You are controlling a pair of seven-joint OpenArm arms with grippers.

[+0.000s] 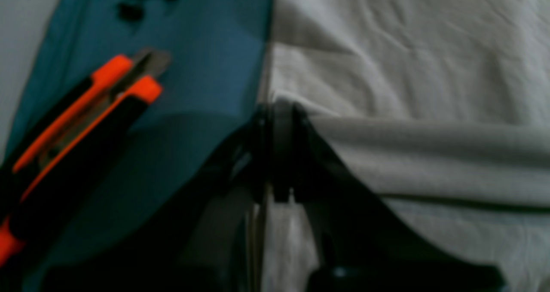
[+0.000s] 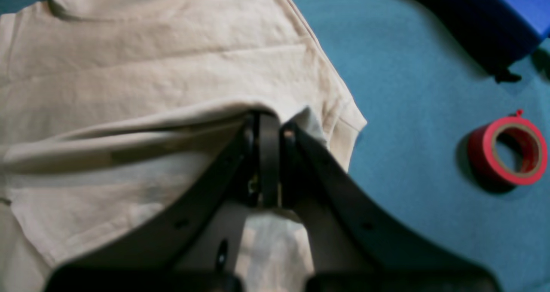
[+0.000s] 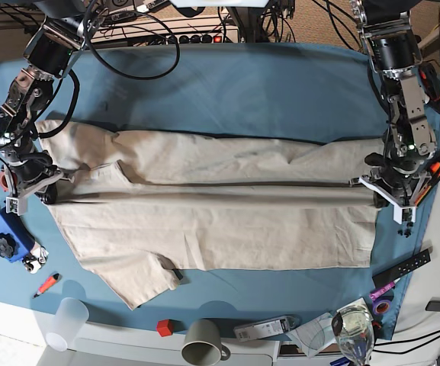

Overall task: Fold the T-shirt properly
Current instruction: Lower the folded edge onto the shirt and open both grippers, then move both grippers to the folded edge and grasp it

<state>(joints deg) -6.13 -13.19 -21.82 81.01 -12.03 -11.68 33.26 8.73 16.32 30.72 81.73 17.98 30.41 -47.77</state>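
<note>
**Both grippers pinch shirt edge, finishing a fold across the cloth**

T-shirt lies spread across the middle of the table cloth, long axis running side to side in the base view. One long fold ridge runs between the two arms.

Left gripper: jaws just starting to open, a fold of shirt fabric pinched between them at the shirt's edge, right beside the cloth. Box cutter lies just beside it on the cloth.

Right gripper: jaws just starting to open on a raised fold of shirt near the sleeve end. Red tape roll sits apart on the cloth, blue box further off.

Step in hand, as judged: releasing the pinched edge to finish a lengthwise fold.

How to do it well:
- Move both arms together, same height and pace, so the ridge stays straight.
- Keep light tension between the grips; slack wrinkles the panel.
- Lay the edge parallel to the far hem, then open.
- Left arm should stay clear of the cutter.
- Risk: thin pinch may slip or catch only one layer; cannot tell layer count here.
</note>
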